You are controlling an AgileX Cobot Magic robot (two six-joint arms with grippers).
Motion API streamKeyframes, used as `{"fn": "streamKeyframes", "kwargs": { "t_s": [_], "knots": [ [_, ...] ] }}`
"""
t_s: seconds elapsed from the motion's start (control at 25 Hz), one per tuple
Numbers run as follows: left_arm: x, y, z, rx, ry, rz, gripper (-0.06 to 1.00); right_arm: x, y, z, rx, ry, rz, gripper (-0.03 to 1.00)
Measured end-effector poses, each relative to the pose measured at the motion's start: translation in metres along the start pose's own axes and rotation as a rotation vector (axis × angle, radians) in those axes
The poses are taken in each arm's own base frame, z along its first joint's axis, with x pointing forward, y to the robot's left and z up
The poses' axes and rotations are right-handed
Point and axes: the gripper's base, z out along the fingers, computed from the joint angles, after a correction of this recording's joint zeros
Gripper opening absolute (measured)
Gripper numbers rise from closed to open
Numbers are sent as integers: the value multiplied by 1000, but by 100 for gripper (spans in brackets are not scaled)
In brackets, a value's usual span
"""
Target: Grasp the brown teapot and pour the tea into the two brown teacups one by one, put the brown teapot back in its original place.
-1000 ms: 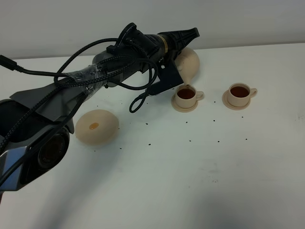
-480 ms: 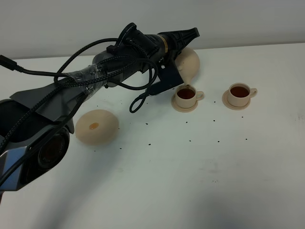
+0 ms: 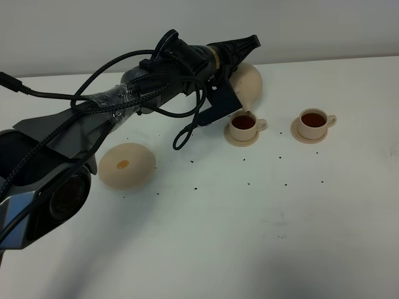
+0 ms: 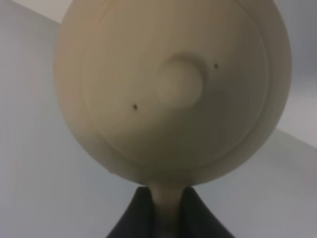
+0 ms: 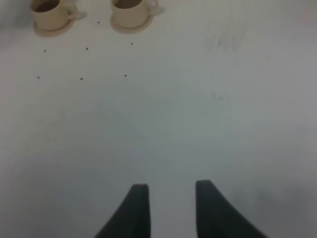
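tan teapot (image 3: pixel 249 84) tilted, 2 teacups (image 3: pixel 244 124) (image 3: pixel 313 121) full

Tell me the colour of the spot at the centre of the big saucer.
Orange-brown, on the pale beige saucer; the exterior high view shows it best.

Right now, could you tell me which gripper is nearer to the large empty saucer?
Left. The left gripper holds the teapot beyond the saucer, its arm passing over it; the right gripper hangs over bare table, away from it.

White table (image 3: pixel 262 237), scattered with small dark specks (image 3: pixel 249 184); pale wall (image 3: pixel 312 25) behind the far edge.
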Motion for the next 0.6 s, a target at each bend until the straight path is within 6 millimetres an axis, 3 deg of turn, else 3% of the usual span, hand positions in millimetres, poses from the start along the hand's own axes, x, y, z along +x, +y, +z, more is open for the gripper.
{"fn": "streamKeyframes", "kwargs": {
  "t_s": [0.44,0.6],
  "knots": [
    [15,-9,-14,78,-33,-163,12,0,0,0,0,0,0,24],
    [20,-16,-18,118,-40,-304,12,0,0,0,0,0,1,24]
  ]
}}
